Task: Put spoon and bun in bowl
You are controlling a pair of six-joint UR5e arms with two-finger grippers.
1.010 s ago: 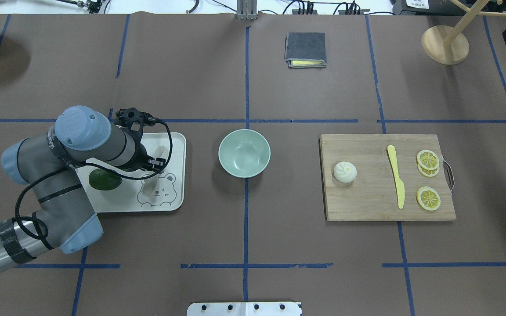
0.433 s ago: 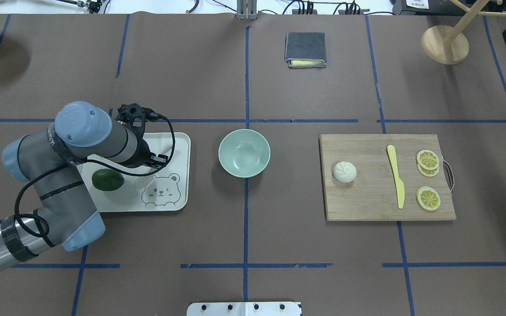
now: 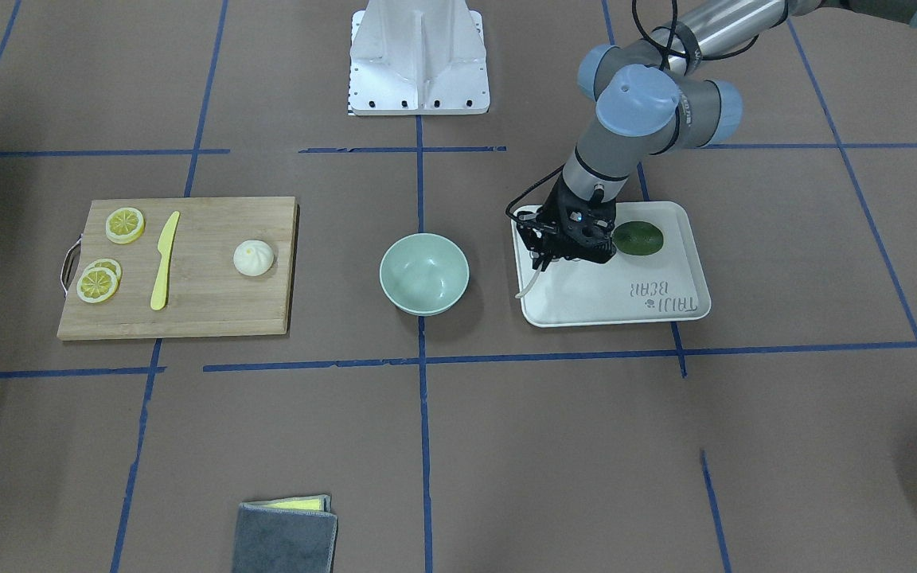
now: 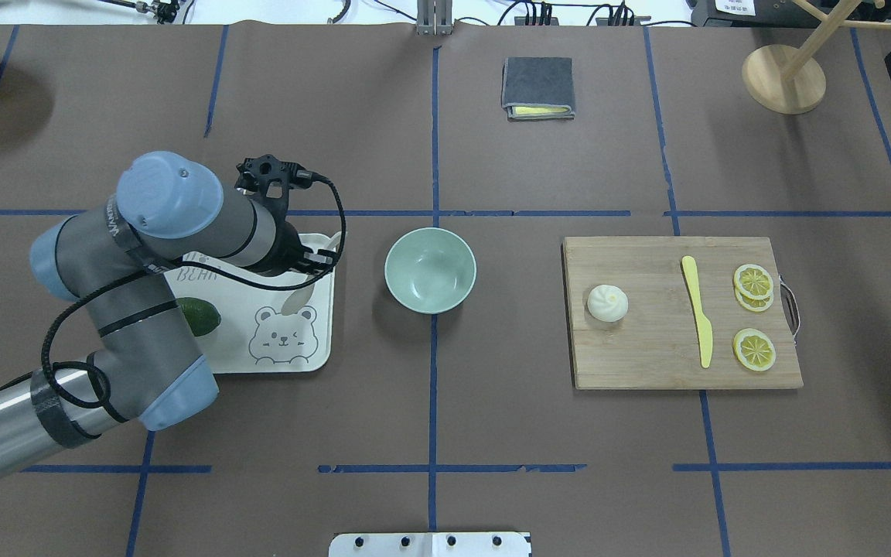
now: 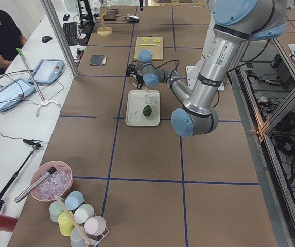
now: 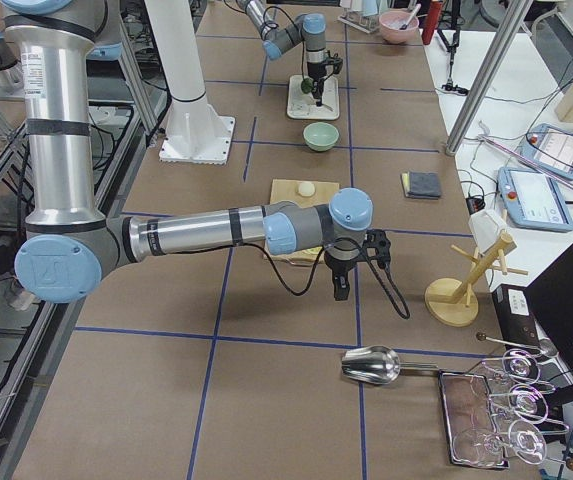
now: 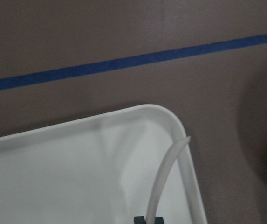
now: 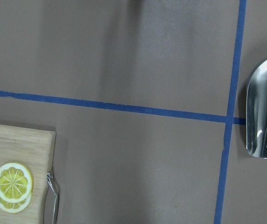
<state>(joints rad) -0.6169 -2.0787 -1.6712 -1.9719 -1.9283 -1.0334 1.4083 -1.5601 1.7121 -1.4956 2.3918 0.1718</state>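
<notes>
Overhead exterior view: the left claw (image 4: 312,264) is clamped on the spoon (image 4: 295,299), which hangs scoop-down over the tray (image 4: 314,357) just left of the bowl (image 4: 430,271). The bun (image 4: 607,302) sits on the board (image 4: 646,363) right of the bowl. I cannot tell whether the right claw (image 6: 340,288) is open. Best to carry the spoon fully past the bowl's rim, then lower it before letting go.

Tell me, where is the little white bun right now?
In the overhead view the bun sits on the table's right half, on the left end of the wooden cutting board, between the green bowl and the yellow knife.
</notes>
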